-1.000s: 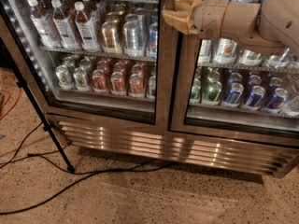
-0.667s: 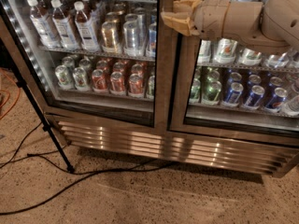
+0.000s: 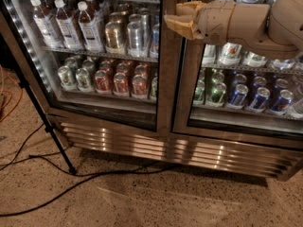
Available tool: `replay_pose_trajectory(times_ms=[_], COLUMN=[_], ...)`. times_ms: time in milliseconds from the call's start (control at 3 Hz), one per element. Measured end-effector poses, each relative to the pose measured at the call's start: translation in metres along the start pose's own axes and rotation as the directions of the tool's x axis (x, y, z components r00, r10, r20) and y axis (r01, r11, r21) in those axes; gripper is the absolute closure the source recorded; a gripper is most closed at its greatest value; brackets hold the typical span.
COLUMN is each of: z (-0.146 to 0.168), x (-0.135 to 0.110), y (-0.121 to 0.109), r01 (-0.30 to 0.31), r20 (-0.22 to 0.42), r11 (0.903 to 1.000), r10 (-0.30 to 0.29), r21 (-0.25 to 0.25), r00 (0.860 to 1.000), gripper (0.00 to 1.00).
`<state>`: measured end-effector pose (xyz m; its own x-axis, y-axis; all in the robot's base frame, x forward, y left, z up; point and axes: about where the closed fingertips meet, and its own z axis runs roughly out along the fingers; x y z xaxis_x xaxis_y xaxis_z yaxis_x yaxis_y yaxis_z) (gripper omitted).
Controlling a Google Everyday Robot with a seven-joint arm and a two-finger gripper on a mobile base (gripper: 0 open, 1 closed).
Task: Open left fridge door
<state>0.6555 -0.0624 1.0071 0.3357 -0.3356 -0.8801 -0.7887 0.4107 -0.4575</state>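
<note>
The fridge (image 3: 180, 150) fills the upper view, brushed steel with a louvred grille along its base. The left fridge door (image 3: 166, 89) is glass in a steel frame and looks closed. A strip of white LED dots (image 3: 23, 46) runs down its left edge, and bottles and cans stand behind the glass. My gripper (image 3: 176, 17) reaches in from the right on a beige arm. It hovers in front of the central steel stiles, at the left door's right edge near the top. Its fingers (image 3: 176, 25) are slightly apart and hold nothing.
The right door (image 3: 246, 126) fronts green and blue cans. A black stand leg (image 3: 47, 126) slants down to the floor at the left. Black cables (image 3: 94, 176) cross the speckled floor before the fridge. An orange cable (image 3: 9, 103) lies at the far left.
My gripper has shifted very slightly in front of the central stiles. The doors have not moved.
</note>
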Motion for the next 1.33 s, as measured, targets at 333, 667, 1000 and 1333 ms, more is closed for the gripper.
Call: replay_pose_trajectory(times_ms=[333, 667, 1000, 1333], z=[-0.001, -0.003, -0.005, -0.005], x=[-0.002, -0.008, -0.017, -0.018], y=[0.003, 0.012, 0.025, 0.026], r01=[0.000, -0.019, -0.043, -0.042], r20=[0.000, -0.011, -0.017, -0.016], r11=[1.0000, 0.9998, 0.9991, 0.9991], r10=[0.000, 0.019, 0.043, 0.042], r21=[0.000, -0.001, -0.002, -0.003], r00=[1.000, 1.000, 0.999, 0.999], gripper=[1.00, 1.00, 1.00, 1.00])
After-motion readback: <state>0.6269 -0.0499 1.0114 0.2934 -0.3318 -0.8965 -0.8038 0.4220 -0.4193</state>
